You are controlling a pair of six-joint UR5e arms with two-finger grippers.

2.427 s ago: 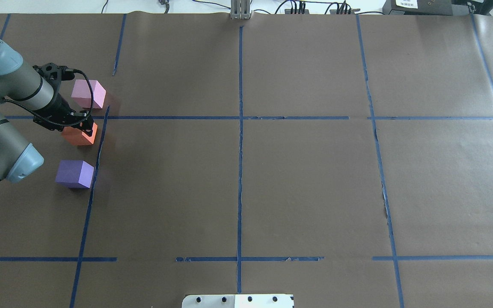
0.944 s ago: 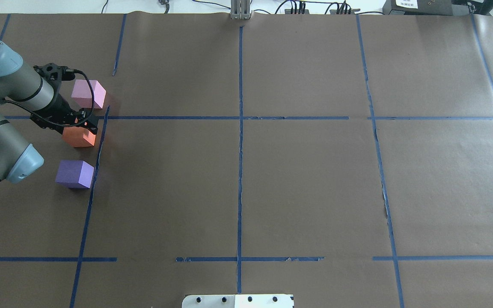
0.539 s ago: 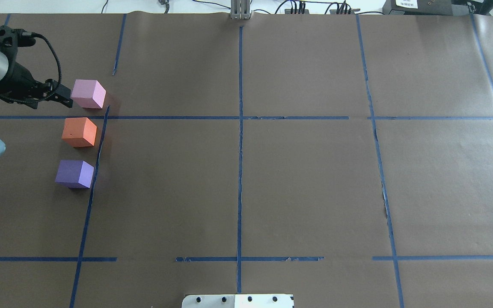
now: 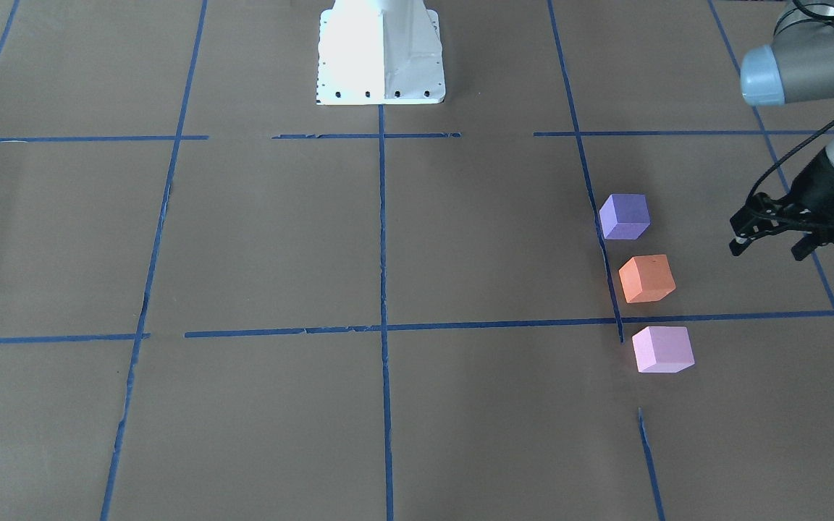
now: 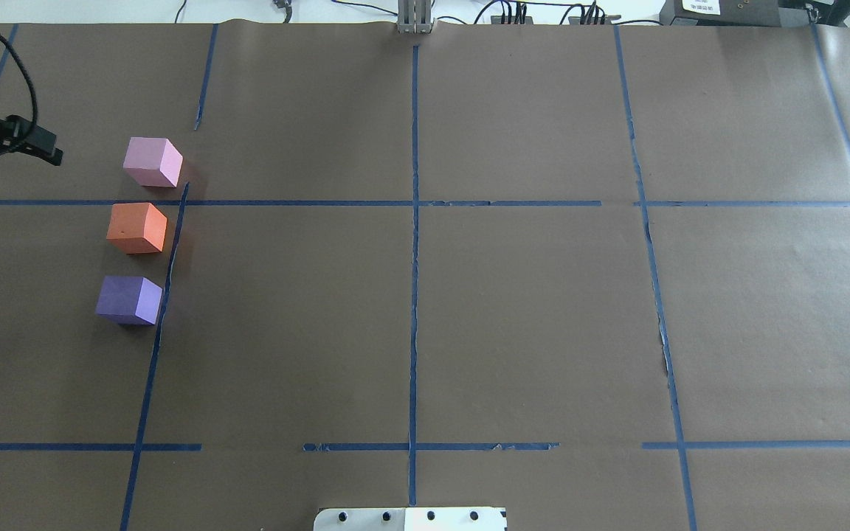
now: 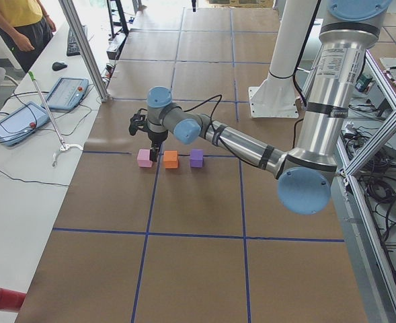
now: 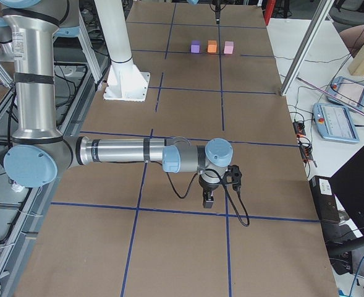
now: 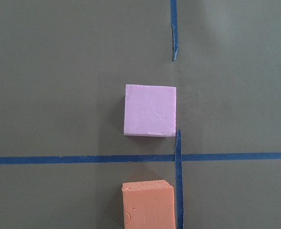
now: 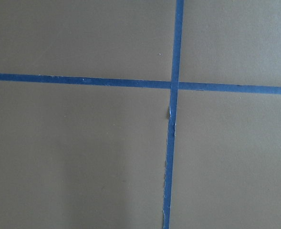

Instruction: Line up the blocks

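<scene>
Three blocks stand in a row beside a blue tape line on the table's left side: the light pink block [image 5: 152, 161] farthest from the base, the orange block [image 5: 137, 228] in the middle, the dark purple block [image 5: 129, 299] nearest. Small gaps separate them. My left gripper [image 4: 768, 250] is open and empty, raised above the table and apart from the blocks, at the overhead view's left edge. The left wrist view looks down on the pink block [image 8: 150, 110] and the orange block [image 8: 148, 204]. My right gripper [image 7: 209, 199] shows only in the exterior right view, far from the blocks; I cannot tell its state.
Brown paper with a grid of blue tape lines [image 5: 414, 221] covers the table. The white robot base plate [image 5: 410, 518] sits at the near middle edge. Tablets and a person [image 6: 16, 20] are at a side table beyond the far edge.
My left gripper was around the orange block, then let it go, rose and drew back to the left. The orange block stays between the pink and purple ones.
</scene>
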